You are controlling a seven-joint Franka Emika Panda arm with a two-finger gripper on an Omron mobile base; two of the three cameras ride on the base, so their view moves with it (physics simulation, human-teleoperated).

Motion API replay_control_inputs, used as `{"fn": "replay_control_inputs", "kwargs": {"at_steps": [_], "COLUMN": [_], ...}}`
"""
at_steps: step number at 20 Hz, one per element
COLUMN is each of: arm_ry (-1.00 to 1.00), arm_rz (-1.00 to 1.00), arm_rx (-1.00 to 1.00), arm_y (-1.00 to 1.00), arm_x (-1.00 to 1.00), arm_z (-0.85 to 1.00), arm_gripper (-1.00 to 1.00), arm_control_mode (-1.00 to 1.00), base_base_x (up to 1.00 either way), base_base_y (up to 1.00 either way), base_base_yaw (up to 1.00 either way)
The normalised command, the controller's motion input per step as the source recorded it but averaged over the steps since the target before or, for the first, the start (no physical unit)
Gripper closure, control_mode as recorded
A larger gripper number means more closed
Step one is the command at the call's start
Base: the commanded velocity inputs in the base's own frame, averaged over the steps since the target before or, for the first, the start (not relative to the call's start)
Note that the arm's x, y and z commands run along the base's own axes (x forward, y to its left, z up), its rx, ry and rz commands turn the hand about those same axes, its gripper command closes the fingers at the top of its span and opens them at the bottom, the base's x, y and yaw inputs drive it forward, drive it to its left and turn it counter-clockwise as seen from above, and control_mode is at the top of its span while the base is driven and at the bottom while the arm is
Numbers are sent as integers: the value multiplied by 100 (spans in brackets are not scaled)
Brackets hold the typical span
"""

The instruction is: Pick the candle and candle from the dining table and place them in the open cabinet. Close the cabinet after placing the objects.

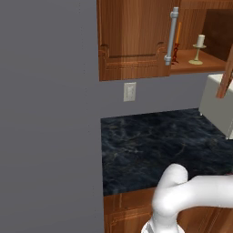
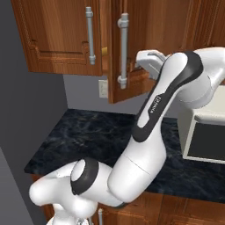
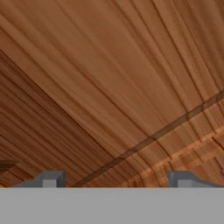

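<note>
Both candles sit on the cabinet (image 1: 136, 41) shelf: orange taper (image 1: 177, 38) just behind the door handle (image 1: 172, 36), cream candle (image 1: 200, 43) further in. Our gripper (image 3: 116, 180) is empty, jaws wide, pressed close to door wood. We judge only closing remains. Risk: a glancing push slides off the panel, or the door catches the arm (image 2: 154, 110).

You are looking at a glossy white arm (image 2: 140, 162) with rounded, tube-like segments and dark charcoal bands wrapping its joints (small lettering is running along one dark strip). Two small grey fingertips (image 3: 50, 179) are showing squared, blocky ends.
</note>
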Motion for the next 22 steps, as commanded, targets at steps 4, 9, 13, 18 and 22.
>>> {"fn": "replay_control_inputs", "kwargs": {"at_steps": [4, 9, 13, 18, 22], "arm_ry": [0, 0, 0, 0, 0], "arm_rz": [-7, -9, -9, -8, -5], "arm_rx": [-9, -12, -9, -7, -5], "arm_y": [62, 47, 46, 42, 29], "arm_x": [59, 75, 80, 85, 88], "arm_z": [6, 3, 0, 0, 0], "arm_gripper": [-100, -100, -100, -100, -100], "arm_control_mode": [-100, -100, -100, -100, -100], "base_base_x": [0, 0, 0, 0, 0], "base_base_y": [0, 0, 0, 0, 0], "base_base_yaw": [0, 0, 0, 0, 0]}}
